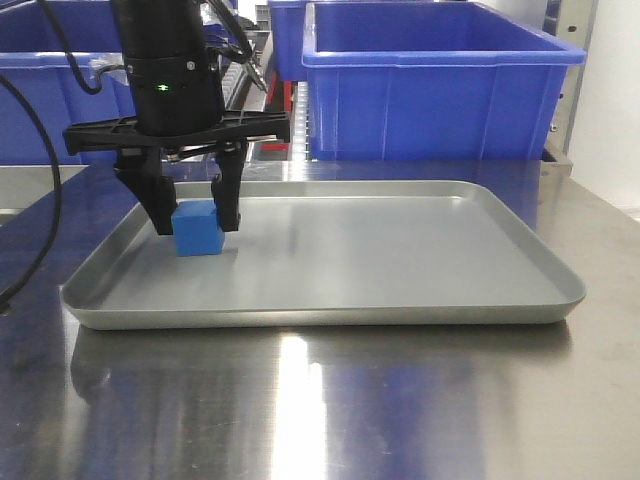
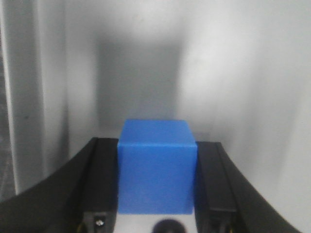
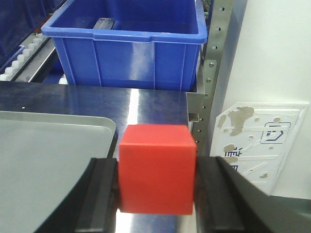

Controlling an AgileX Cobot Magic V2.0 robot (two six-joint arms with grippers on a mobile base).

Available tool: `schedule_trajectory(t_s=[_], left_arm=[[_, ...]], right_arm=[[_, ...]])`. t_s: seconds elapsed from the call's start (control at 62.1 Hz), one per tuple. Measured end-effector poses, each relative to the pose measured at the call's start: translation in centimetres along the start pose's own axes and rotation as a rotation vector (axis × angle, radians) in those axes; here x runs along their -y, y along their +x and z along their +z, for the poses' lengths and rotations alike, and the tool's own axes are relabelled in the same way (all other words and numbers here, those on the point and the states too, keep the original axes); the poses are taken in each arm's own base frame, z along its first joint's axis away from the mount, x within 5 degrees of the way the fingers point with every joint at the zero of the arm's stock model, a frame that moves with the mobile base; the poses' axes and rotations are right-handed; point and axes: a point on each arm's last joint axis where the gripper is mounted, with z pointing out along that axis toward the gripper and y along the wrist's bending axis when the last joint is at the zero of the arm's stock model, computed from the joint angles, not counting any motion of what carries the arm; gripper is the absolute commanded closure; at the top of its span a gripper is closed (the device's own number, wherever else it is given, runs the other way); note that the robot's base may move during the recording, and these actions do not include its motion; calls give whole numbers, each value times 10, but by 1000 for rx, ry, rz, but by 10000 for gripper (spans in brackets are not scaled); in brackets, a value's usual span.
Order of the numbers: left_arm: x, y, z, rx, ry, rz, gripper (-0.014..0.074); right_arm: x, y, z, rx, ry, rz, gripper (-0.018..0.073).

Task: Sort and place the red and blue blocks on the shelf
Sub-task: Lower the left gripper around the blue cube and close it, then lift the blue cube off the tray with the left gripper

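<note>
The blue block (image 1: pixel 197 232) sits low at the left end of the grey tray (image 1: pixel 330 312), and I cannot tell whether it touches the floor. My left gripper (image 1: pixel 197 222) comes straight down on it, shut with a finger against each side. The left wrist view shows the blue block (image 2: pixel 155 165) filling the gap of that gripper (image 2: pixel 156 143). My right gripper (image 3: pixel 158 163) is shut on the red block (image 3: pixel 158 170), held over the steel table just right of the tray's corner (image 3: pixel 97 127). The shelf (image 3: pixel 216 48) stands behind the table. The right gripper is outside the front view.
A large blue bin (image 1: pixel 440 80) stands on the shelf behind the tray, and it shows in the right wrist view as the blue bin (image 3: pixel 131 53). More blue bins (image 1: pixel 40 90) stand at the back left. A white panel (image 3: pixel 257 136) lies right of the table edge.
</note>
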Motion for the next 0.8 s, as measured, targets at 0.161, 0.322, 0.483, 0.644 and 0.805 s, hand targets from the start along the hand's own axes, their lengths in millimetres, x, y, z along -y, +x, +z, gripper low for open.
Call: schedule_trajectory(t_s=[0.161,0.322,0.483,0.644,0.805], left_arm=[[0,0,0,0,0,-2,471],[0,0,-1,0,0,-2,471],[-2,1,-20,47,22,1,472],[-6,2,-60,177,93,88,472],[-21,8,-92,327,169,220,472]], right_arm=[[0,0,0,0,0,0,502],[0,0,0,0,0,0,502],[0,0,0,0,0,0,502],[0,0,0,0,0,0,502],[0,0,0,0,0,0,502]])
